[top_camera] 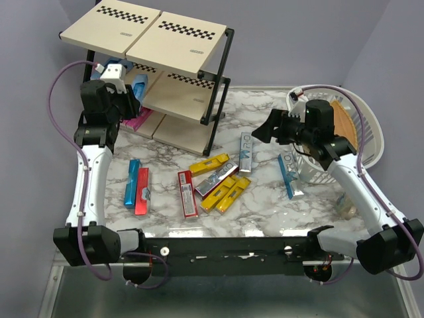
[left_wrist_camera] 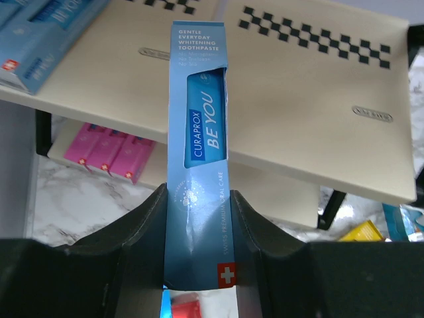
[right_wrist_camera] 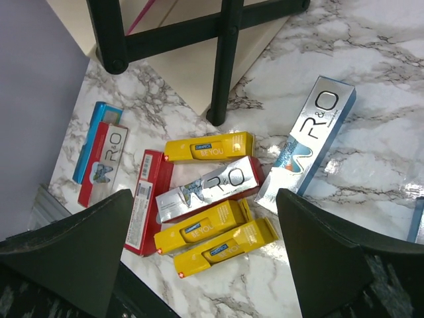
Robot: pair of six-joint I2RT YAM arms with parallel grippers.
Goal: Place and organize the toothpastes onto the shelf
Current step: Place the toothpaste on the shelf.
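Task is partway, prob. well under half. On the shelf (top_camera: 112,33) so far: a few pink boxes (left_wrist_camera: 106,149) side by side on the btm board, and some blue boxes (left_wrist_camera: 40,33) at the left end of the mid board. Top boards are bare. Exact count on the shelf isn't readable, since the arm hides most of it.

One more is in hand. L gripper (left_wrist_camera: 197,218) is clamped on a light-blue box (left_wrist_camera: 199,119), fingers pinching its long sides near one end. The rest sticks out ahead over the mid board's front edge, just right of the blue boxes. Touching the board or not: can't tell.

Left to do: approx nine loose on the marble table (top_camera: 278,212).
- a blue one (top_camera: 132,180) beside a red one (top_camera: 142,191) at left
- another red (top_camera: 187,193)
- a middle cluster of three yellow ones (right_wrist_camera: 209,147) w/ a silver one (right_wrist_camera: 209,189)
- a silver/teal one (right_wrist_camera: 308,142) near the shelf foot
- a last blue (top_camera: 287,175) right by the white basket (top_camera: 371,120)

All lie flat at mixed angles, and several touch.

R gripper (right_wrist_camera: 205,199) hangs to the right of the cluster, jaws wide apart, holding nothing.

Held box: long narrow carton, pale blue w/ a darker panel, "CURAPROX BE YOU" lettering, and a small red square w/ white cross at the gripped end. Looks undented.
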